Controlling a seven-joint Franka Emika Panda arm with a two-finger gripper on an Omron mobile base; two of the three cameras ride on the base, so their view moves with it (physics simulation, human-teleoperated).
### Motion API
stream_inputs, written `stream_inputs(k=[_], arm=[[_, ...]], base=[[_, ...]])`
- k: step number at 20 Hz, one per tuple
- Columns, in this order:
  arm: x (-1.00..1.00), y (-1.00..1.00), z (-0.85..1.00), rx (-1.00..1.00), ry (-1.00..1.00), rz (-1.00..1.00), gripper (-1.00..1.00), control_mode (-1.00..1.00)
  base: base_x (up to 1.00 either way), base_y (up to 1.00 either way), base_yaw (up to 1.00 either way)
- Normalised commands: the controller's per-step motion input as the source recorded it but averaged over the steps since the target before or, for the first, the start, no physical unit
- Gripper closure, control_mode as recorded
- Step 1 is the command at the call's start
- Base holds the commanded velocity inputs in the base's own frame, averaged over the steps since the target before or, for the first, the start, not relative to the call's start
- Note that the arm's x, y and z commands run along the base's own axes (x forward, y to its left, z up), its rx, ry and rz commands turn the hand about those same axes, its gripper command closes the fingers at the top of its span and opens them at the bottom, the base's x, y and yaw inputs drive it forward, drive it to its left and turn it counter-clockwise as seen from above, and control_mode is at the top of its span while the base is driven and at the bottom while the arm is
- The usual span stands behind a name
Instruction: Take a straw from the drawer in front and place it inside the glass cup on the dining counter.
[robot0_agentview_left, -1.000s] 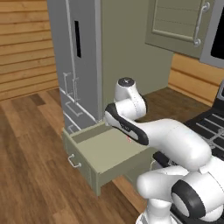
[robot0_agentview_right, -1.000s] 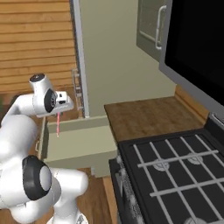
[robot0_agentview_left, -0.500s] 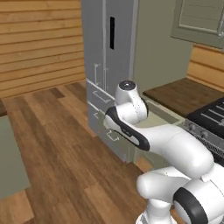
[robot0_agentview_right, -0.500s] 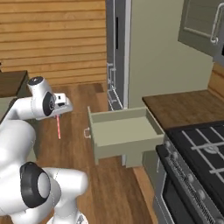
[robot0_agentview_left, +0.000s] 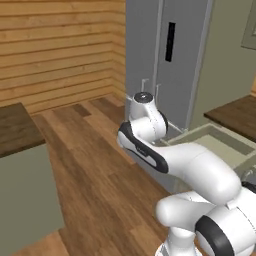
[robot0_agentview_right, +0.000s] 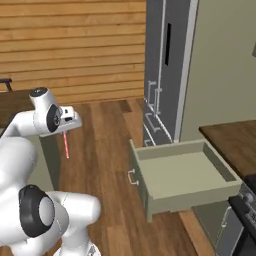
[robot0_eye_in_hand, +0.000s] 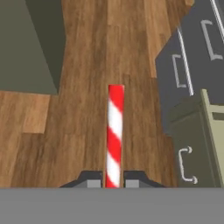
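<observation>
Sage-green drawer (robot0_agentview_left: 220, 142) stands pulled out at right in the left base view, behind the white arm (robot0_agentview_left: 165, 160), next to the grey steel fridge (robot0_agentview_left: 165, 60). Dark-brown wood bench (robot0_agentview_left: 15, 130) with a grey-green base sits at far left, across the plank floor (robot0_agentview_left: 95, 165).

Right base view: drawer (robot0_agentview_right: 182, 175) open, inside looks bare, small silver handle (robot0_agentview_right: 131, 176) on its front panel. Claw (robot0_agentview_right: 66, 131) is at left, over the floor, just beside the bench base (robot0_agentview_right: 50, 160). Straw (robot0_agentview_right: 66, 144) hangs straight down from it, pinkish-red, well apart from the drawer.

Hand view: claw (robot0_eye_in_hand: 113, 180) pinched narrow on the red-and-white straw (robot0_eye_in_hand: 114, 131), one dark fingertip on each side of its near end. Straw points out over the floor (robot0_eye_in_hand: 87, 65). Bench base (robot0_eye_in_hand: 28, 43) upper left; fridge drawers (robot0_eye_in_hand: 197, 52) and the green drawer front (robot0_eye_in_hand: 192, 148) at right.
</observation>
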Motion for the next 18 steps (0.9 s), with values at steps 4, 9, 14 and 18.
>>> stream_inputs(k=[4, 9, 14, 18], arm=[[0.0, 0.0, 0.0, 0.0, 0.0, 0.0, 1.0, 1.0], [0.0, 0.0, 0.0, 0.0, 0.0, 0.0, 1.0, 1.0], [0.0, 0.0, 0.0, 0.0, 0.0, 0.0, 1.0, 1.0], [0.0, 0.0, 0.0, 0.0, 0.0, 0.0, 1.0, 1.0]], base=[[1.0, 0.29, 0.0], [1.0, 0.3, 0.0], [1.0, 0.2, 0.0], [1.0, 0.0, 0.0]])
